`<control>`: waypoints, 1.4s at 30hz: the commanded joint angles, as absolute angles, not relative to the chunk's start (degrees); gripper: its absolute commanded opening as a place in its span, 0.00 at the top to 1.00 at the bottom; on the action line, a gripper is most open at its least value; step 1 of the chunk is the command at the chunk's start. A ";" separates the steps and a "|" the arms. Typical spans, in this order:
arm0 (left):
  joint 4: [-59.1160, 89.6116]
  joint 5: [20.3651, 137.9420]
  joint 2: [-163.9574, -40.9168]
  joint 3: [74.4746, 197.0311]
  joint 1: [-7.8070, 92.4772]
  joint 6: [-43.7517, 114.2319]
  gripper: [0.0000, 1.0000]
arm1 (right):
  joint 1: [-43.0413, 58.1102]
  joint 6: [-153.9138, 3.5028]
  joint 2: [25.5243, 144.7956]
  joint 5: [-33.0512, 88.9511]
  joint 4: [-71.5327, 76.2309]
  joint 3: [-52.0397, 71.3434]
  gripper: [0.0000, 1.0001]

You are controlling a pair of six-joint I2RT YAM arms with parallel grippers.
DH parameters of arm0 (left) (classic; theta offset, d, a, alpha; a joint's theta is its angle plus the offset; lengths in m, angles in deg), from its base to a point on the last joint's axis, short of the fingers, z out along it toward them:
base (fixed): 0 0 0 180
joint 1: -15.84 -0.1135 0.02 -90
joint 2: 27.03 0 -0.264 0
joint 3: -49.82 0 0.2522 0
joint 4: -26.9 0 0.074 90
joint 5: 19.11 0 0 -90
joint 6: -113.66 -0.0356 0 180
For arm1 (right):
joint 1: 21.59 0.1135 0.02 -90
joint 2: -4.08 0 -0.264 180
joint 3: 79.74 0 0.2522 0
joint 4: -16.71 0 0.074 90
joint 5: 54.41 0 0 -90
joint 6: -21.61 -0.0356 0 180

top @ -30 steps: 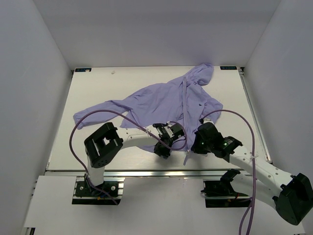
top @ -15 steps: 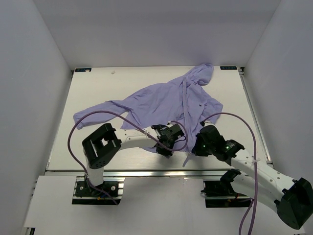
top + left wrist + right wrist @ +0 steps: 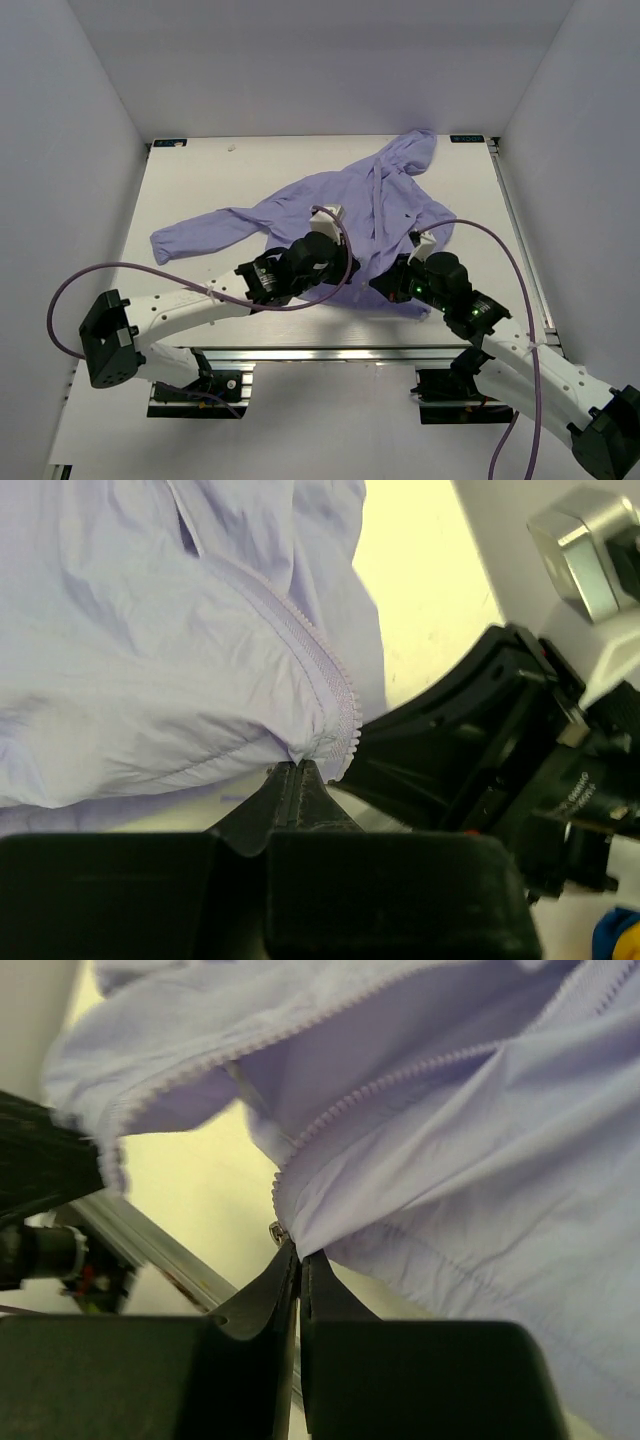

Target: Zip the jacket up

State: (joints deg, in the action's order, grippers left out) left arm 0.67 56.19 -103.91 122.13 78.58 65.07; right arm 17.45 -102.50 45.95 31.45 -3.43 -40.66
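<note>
Jacket of thin lavender-purple fabric, with hood, lay spread on flat cream table, hood toward far right corner, one sleeve stretched left. Left gripper was pressed together, pinching lower front corner at end of zipper teeth. Right gripper was pinching other front edge close beside it. Two tooth rows stood apart.

Jacket — cut off by the edges in both wrist views.
</note>
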 commanded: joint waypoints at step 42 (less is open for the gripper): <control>11.39 45.67 -103.41 114.03 78.68 79.91 1.00 | 14.27 -116.55 41.26 29.09 17.09 -48.23 1.00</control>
State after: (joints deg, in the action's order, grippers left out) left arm 10.69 46.25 -104.39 113.87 78.58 79.95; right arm 14.46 -116.03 41.79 29.00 13.53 -48.22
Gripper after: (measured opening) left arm 0.023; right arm 0.022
